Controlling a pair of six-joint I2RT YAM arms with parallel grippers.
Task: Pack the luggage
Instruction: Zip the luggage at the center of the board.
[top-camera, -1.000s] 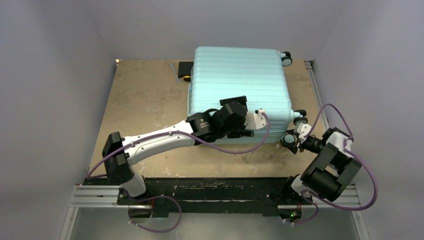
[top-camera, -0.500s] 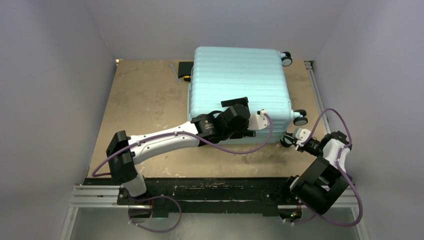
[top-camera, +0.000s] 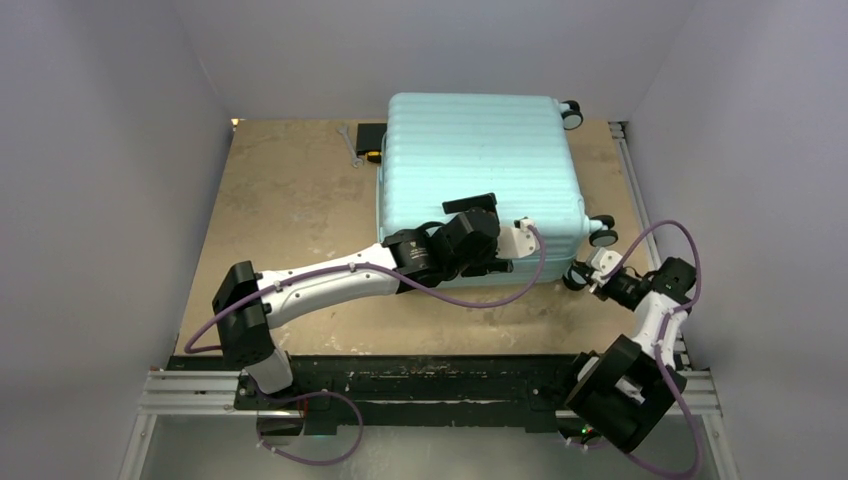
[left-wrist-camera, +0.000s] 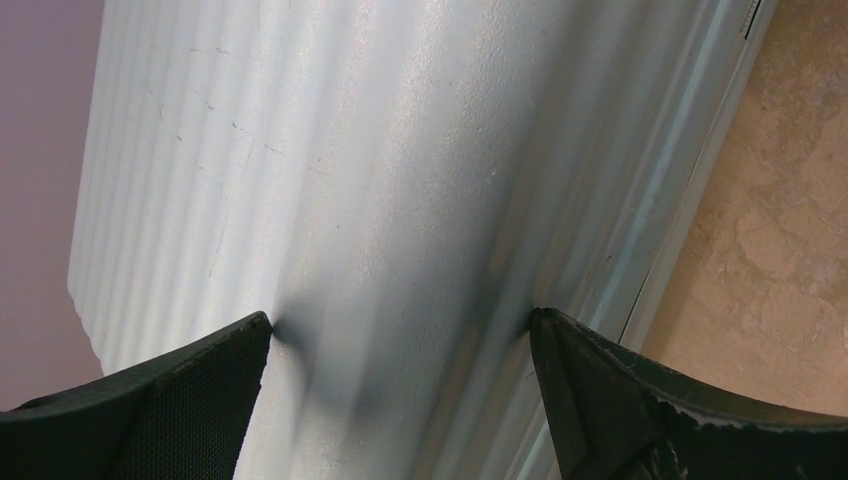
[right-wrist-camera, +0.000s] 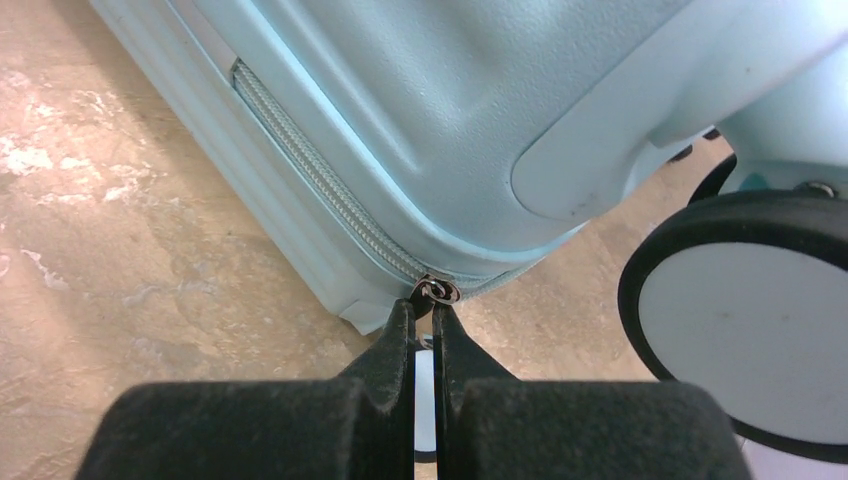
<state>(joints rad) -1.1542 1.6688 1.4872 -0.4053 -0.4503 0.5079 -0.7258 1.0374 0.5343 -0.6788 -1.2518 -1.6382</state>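
On the far right part of the tabletop (top-camera: 290, 210), the luggage (top-camera: 480, 160) is lying flat with its ribbed mint shell facing up and its two halves closed together. Its wheels are pointing toward the right edge. The left arm is reaching across from the near left, and the left hand (left-wrist-camera: 400, 335) is hanging over the near part of the shell with its jaws standing wide. In the left wrist view its black fingers (left-wrist-camera: 170, 400) are sitting far apart against the ribs (whether they are pressing or only brushing the surface I cannot tell).

At the near right corner of the luggage, the right hand (right-wrist-camera: 425, 310) is pinching its jaws tight together on the zipper pull (right-wrist-camera: 436, 291), whose small metal ring is showing just above the tips. The zipper (right-wrist-camera: 320, 180) is running along the seam between the two shell halves and curving round the corner to that pull. A black-rimmed wheel (right-wrist-camera: 740, 320) with a white hub is sitting just beside the right hand.

By the far left corner of the luggage, a small wrench (top-camera: 350, 143) and a black object (top-camera: 372, 135) are lying on the tabletop.
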